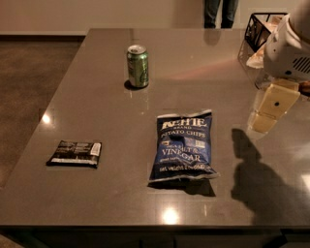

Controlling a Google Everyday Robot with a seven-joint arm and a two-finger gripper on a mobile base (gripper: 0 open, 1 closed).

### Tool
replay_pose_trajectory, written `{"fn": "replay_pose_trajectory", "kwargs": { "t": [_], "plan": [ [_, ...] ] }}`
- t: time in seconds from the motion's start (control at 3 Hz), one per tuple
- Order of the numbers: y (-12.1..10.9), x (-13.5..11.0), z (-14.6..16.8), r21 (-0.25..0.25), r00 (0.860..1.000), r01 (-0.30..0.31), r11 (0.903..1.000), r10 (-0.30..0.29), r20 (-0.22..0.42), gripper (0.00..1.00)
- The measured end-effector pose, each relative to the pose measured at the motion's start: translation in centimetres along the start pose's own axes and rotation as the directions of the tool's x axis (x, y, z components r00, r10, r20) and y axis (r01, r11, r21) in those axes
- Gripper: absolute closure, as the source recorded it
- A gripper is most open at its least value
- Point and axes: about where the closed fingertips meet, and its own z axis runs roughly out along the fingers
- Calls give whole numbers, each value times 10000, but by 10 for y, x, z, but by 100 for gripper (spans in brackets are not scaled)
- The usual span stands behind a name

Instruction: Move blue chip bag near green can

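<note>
The blue chip bag (183, 147) lies flat on the grey table (97, 193), near the middle front. The green can (138, 66) stands upright at the back left of the table, well apart from the bag. My gripper (267, 112) hangs above the table's right side, to the right of the bag and clear of it. It holds nothing that I can see. Its shadow (256, 179) falls on the table right of the bag.
A small flat black packet (75, 153) lies at the front left. A black wire basket (264, 29) stands at the back right corner. A person's legs (220, 12) show beyond the far edge.
</note>
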Motion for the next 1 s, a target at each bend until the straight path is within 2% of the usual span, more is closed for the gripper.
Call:
{"fn": "replay_pose_trajectory", "kwargs": {
  "t": [0.33,0.67,1.0],
  "plan": [
    [-2,-19,28,-755,9961,-855,9935,868,139,0],
    [9,-40,50,-1107,9741,-2230,9685,2258,134,0],
    [23,-61,66,-981,9343,-3535,9303,3563,113,0]
  ]
}}
